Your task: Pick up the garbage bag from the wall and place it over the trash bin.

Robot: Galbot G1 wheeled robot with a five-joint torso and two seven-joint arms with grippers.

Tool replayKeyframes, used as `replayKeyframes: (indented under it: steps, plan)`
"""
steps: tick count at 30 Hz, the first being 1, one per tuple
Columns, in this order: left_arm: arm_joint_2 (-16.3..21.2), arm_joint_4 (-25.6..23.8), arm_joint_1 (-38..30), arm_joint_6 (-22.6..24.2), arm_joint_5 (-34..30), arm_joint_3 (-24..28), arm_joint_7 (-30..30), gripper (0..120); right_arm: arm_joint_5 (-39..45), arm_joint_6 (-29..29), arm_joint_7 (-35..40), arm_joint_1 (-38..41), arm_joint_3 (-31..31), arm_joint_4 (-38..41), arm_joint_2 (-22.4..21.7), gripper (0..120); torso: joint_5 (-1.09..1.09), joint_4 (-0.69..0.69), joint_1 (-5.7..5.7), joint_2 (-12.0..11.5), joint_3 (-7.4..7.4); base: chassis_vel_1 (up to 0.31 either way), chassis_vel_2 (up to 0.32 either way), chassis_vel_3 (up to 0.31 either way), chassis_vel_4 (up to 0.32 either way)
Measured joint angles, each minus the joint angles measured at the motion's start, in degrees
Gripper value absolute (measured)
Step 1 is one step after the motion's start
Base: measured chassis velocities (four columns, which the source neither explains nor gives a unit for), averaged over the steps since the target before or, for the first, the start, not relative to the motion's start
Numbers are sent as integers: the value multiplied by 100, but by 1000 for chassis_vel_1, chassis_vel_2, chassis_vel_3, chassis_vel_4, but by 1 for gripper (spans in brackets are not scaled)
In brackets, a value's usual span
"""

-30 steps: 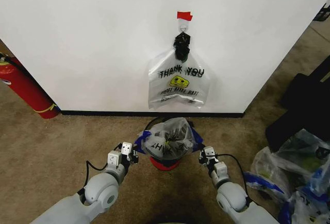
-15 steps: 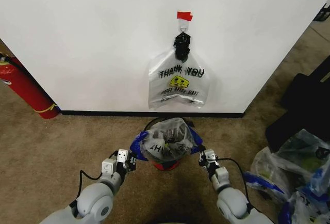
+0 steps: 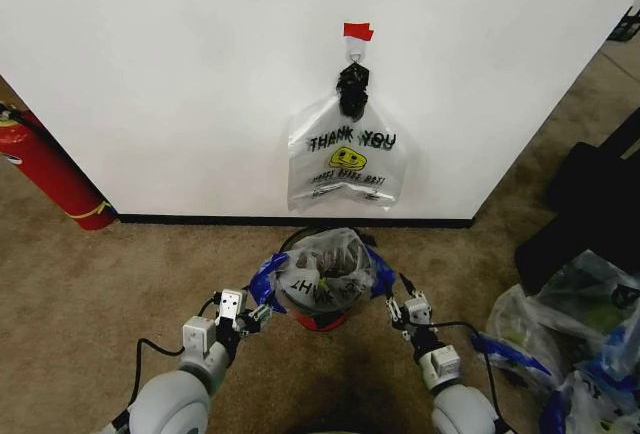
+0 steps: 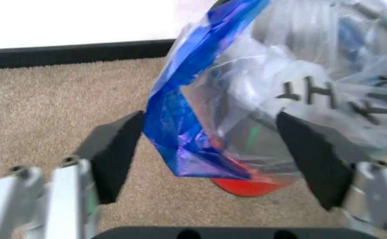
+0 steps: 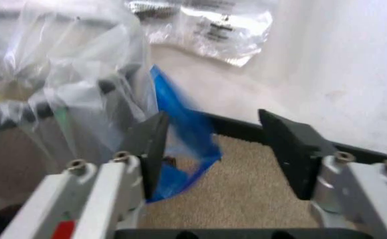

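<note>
Both arms pulling back from trash bin (image 3: 322,306) since a second ago, grippers now clear of it. Garbage bag (image 3: 322,272) sitting draped over bin below wall (image 3: 180,84). Left gripper (image 4: 210,154) and right gripper (image 5: 210,152) gaping wide, holding nothing. Bag probably light, limp, slippery; blue side flaps offering best pinch. Open carpet (image 3: 120,284) flanking bin; wall close behind.

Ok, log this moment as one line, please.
garbage bag: draped over trash bin | left gripper: open, beside bag | right gripper: open, beside bag
</note>
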Motion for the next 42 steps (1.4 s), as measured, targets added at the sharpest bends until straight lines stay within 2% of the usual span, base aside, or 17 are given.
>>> replayKeyframes:
  steps: [2,5,8,12,16,18,21,22,23,26,28,29,30,33,36,37,42]
  plan:
    - [-6,-85,88,-55,38,-35,-6,89,-16,62,21,-37,29,32,15,59,0,0,0,0,0,0,0,0,0]
    - [-30,-348,248,-318,112,-166,-6,98,-53,289,42,-168,197,197,109,73,0,1,0,0,0,0,0,0,0]
    - [-32,-461,233,-434,63,-224,27,100,-55,415,43,-262,309,321,163,80,2,1,0,0,0,0,0,0,0]
    - [100,-558,-337,-566,-510,-228,243,100,-60,731,-62,-559,666,744,279,97,1,-1,0,0,0,0,0,0,0]
    - [236,-438,-988,-486,-1084,-78,367,100,-88,912,-144,-779,942,1003,395,100,-1,1,0,0,0,0,0,0,0]
    - [374,-242,-1589,-342,-1526,14,477,100,-144,1031,-214,-914,1067,1121,459,100,-2,-4,0,0,1,0,0,0,0]
    - [549,74,-2251,-38,-2033,37,642,100,-158,1094,-343,-977,1055,1233,476,100,2,2,1,0,1,0,0,0,0]
    - [612,204,-2464,232,-2265,34,735,100,-136,1099,-374,-1019,1045,1274,479,100,-2,1,1,0,1,0,0,0,0]
    - [612,204,-2464,232,-2265,34,735,100,-136,1099,-374,-1019,1045,1274,479,100,-2,1,1,0,1,0,0,0,0]
    - [700,728,-3013,1006,-2715,62,1283,100,-34,1139,-531,-1283,1076,1373,482,100,3,3,1,0,1,0,0,0,0]
    - [731,1106,-3373,1155,-2646,222,1873,100,23,1209,-627,-1537,1237,1456,496,100,-2,0,1,0,1,0,0,0,0]
    - [731,1106,-3373,1155,-2646,222,1873,100,23,1209,-627,-1537,1237,1456,496,100,-2,0,1,0,1,0,0,0,0]
    - [731,1288,-3570,1188,-2561,341,2162,100,86,1233,-697,-1682,1337,1516,507,100,-1,0,1,0,1,0,0,0,0]
    - [596,2092,-4293,1137,-1758,910,3138,100,400,1362,-989,-2128,1750,1772,535,100,-1,-2,1,0,1,0,0,0,0]
    - [393,2725,-4675,1077,-1281,1221,3651,100,541,1413,-1133,-2389,1941,2024,615,100,-2,0,1,0,1,0,0,0,0]
    - [393,2725,-4675,1077,-1281,1221,3651,100,541,1413,-1133,-2389,1941,2024,615,100,-2,0,1,0,1,0,0,0,0]
    - [137,3585,-5356,1189,-1241,1711,4477,100,502,1480,-1194,-2680,2018,2353,796,100,1,0,1,0,1,0,0,0,0]
